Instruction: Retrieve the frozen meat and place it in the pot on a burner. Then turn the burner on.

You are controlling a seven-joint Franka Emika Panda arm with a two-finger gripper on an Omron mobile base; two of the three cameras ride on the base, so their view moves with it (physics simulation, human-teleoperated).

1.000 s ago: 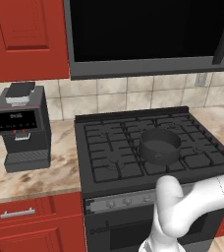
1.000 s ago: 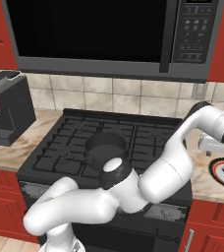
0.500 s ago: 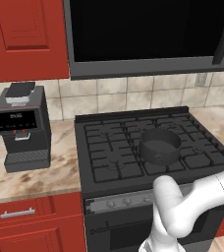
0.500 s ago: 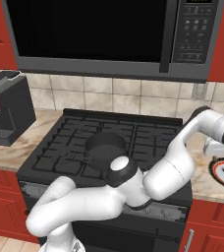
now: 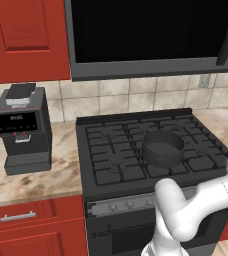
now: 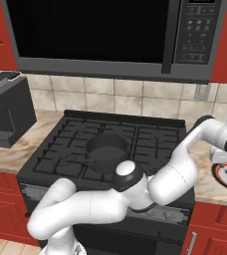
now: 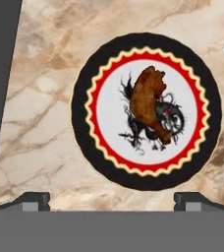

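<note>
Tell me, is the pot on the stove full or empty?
Empty. The pot shows only its bare dark inside in both base views, and the frozen meat lies on the plate on the counter.

Home kitchen, gas stove (image 5: 151, 150), microwave (image 6: 110, 37) above, red cabinets (image 5: 28, 37), marble counter (image 5: 31, 182), coffee machine (image 5: 21, 127)
</note>
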